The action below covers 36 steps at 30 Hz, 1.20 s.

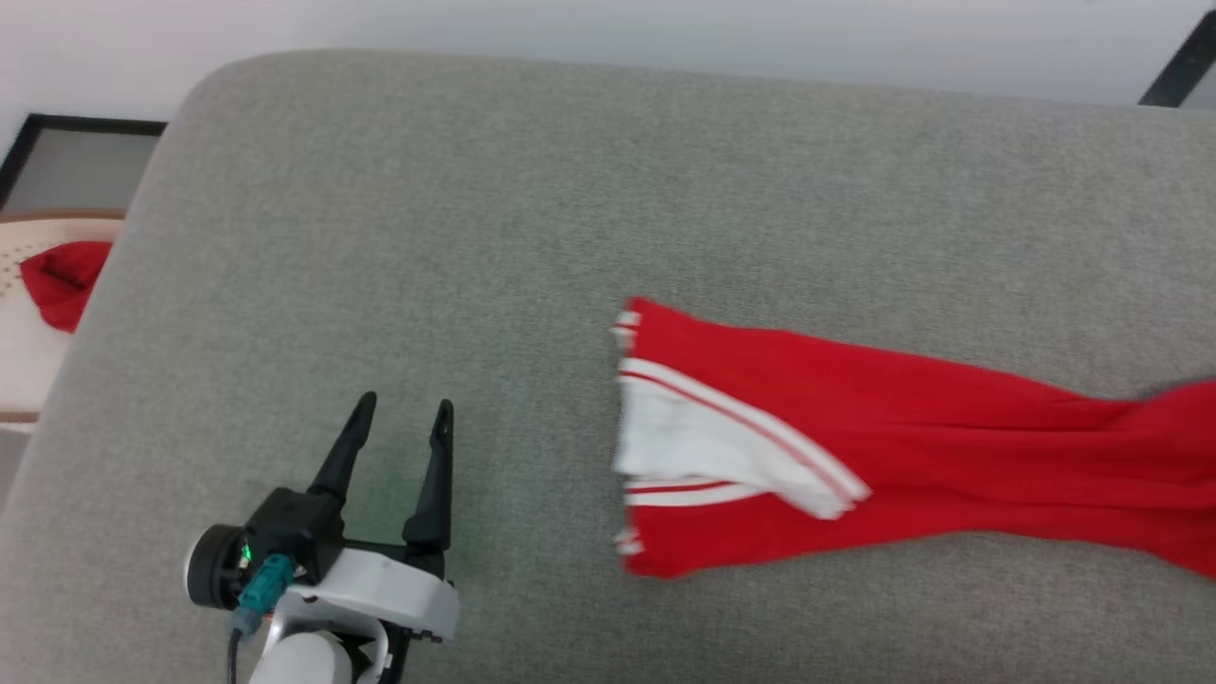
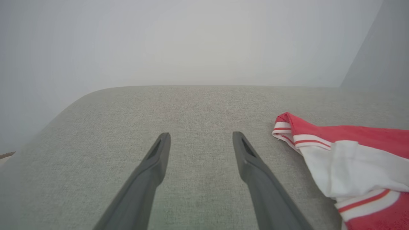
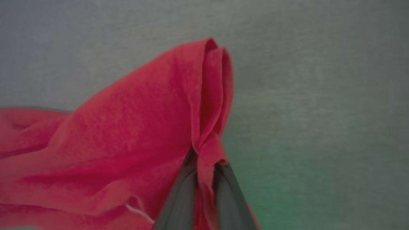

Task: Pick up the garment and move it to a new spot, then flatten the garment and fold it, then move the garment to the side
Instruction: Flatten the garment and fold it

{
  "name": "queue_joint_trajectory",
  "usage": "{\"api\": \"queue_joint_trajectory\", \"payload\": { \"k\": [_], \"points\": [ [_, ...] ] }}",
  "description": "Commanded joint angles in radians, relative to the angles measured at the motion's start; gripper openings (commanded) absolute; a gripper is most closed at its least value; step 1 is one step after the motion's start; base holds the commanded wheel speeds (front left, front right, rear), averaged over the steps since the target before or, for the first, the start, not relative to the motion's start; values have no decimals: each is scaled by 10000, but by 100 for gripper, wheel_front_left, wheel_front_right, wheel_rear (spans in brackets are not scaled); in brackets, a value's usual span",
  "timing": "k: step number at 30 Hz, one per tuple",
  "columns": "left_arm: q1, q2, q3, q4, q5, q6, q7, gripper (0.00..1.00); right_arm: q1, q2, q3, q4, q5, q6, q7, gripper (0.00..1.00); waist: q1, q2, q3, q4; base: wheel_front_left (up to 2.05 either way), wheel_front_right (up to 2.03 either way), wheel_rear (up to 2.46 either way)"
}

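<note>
Claws x2: left claw (image 1: pixel 407 403) lower left, spread, pointing up-frame over grey fabric cushion (image 1: pixel 475 190); right claw (image 3: pixel 206 163) pinching 1 red jersey w/ white striped-trim sleeve (image 1: pixel 855 427), lying mid-right on cushion.

I count one garment (image 1: pixel 855 446), red with white striped trim, lying on one grey cushion (image 1: pixel 380 237). I have two grippers, my left gripper (image 1: pixel 407 402) and my right gripper (image 3: pixel 206 161), each with two dark fingers, four in all. Off the cushion's left edge I see one more red cloth (image 1: pixel 62 280) on one pale perforated surface (image 1: pixel 19 361).
</note>
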Motion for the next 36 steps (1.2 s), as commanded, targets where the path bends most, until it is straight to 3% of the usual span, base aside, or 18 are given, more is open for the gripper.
{"api": "queue_joint_trajectory", "payload": {
  "k": [1,8,12,19,27,32,36],
  "points": [
    [130,-22,94,-72,138,-96,3,100,185,-440,-394,200,-155,-33,-240,0,0,0,54,-191,0,0,0],
    [96,-57,352,-203,340,-251,3,100,65,-1676,-1876,1312,-268,-28,-875,0,0,0,258,-486,0,0,0],
    [67,-86,373,-145,388,-311,3,100,-214,-1783,-2037,1606,-128,-28,-1070,0,0,0,280,-570,0,0,0],
    [76,-174,430,52,424,-359,3,100,72,-1234,-957,480,638,-27,-687,0,0,0,44,-663,0,0,0],
    [403,-298,485,179,286,-411,3,100,940,74,598,-3141,1690,-27,489,0,0,0,-340,-642,0,0,0],
    [426,-382,374,248,251,-407,3,100,792,745,1914,-4727,1590,-25,884,0,0,0,-459,-494,0,0,0],
    [377,-431,273,299,247,-415,3,100,470,1212,2851,-4986,1374,-25,811,0,0,0,-502,-327,0,0,0]
  ]
}}
